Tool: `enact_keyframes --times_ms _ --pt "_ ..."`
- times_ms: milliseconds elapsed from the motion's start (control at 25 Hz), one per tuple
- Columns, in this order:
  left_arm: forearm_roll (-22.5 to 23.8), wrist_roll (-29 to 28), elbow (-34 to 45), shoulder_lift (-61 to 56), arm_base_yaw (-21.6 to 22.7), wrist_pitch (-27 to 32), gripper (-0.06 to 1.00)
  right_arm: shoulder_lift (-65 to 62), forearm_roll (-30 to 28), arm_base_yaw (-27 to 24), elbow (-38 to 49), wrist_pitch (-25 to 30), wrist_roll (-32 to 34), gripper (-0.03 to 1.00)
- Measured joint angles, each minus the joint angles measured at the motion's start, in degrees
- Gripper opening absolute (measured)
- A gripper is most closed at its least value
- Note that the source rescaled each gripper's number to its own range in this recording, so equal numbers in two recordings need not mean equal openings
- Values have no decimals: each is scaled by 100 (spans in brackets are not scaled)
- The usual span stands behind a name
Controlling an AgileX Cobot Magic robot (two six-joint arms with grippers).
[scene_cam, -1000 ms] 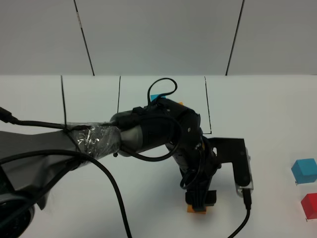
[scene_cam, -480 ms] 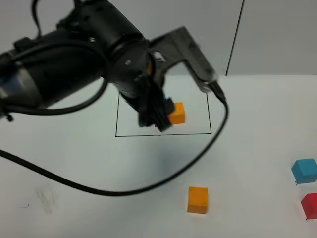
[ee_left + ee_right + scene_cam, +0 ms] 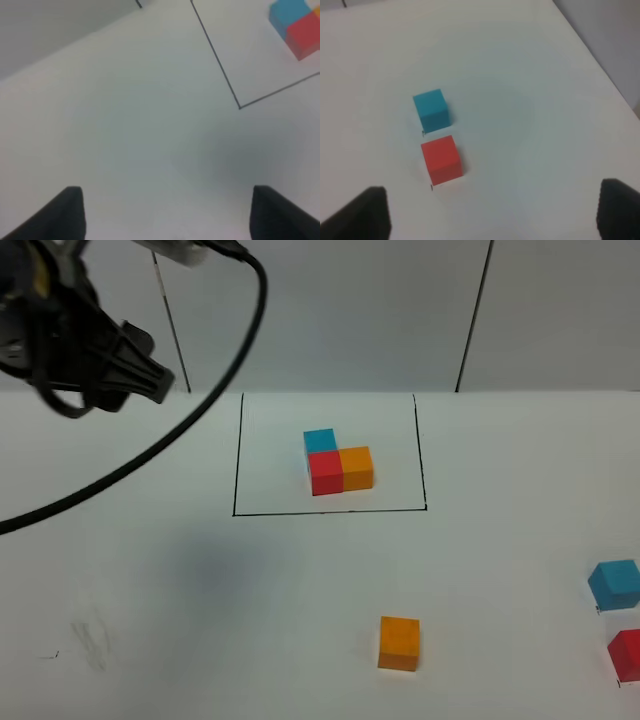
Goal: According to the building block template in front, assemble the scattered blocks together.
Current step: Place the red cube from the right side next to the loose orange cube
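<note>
**A:** Where is the building block template?

**B:** The building block template [image 3: 338, 462] sits at the far middle of the worktop [image 3: 200, 590], inside the black outline [image 3: 330, 511]. Its blue piece is behind the red, and the orange touches the red's right side. From above it reads clearly.

**A:** And the loose pieces?

**B:** The loose orange cube [image 3: 399, 643] lies alone on the near side, outside the outline. The loose blue cube [image 3: 613, 584] and loose red cube [image 3: 626, 655] are far to the right, near each other but apart. The high camera clips the red one at the frame edge. The right wrist camera shows both whole.

**A:** Can you make out the left end effector?

**B:** Not from above. There the left arm [image 3: 70, 340] is a dark, blurred mass in the far-left corner, partly out of frame. In its own wrist view the left end effector [image 3: 167, 215] shows only two dark fingertips [image 3: 70, 212], set wide apart with bare worktop between them. One corner of the outline and a clipped part of the template also show there.

**A:** The right one?

**B:** The right end effector [image 3: 490, 215] shows two blurred dark tips, spread apart and empty. It hangs above the blue and red cubes and touches neither.
</note>
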Motion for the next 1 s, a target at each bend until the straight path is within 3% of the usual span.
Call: enact_keyframes --times_ms 120,320,600,800,1000 --pt "122 -154 264 -777 0 1 66 0 0 0 0 0 0 76" --pt "855 -806 796 -2149 0 5 66 0 0 0 0 0 0 76" --pt "1554 -1075 1734 -4076 0 5 66 0 0 0 0 0 0 76" --pt "1559 -1297 2730 -5175 0 5 66 0 0 0 0 0 0 76" --pt "1038 -1335 3678 -5877 0 5 66 0 0 0 0 0 0 76"
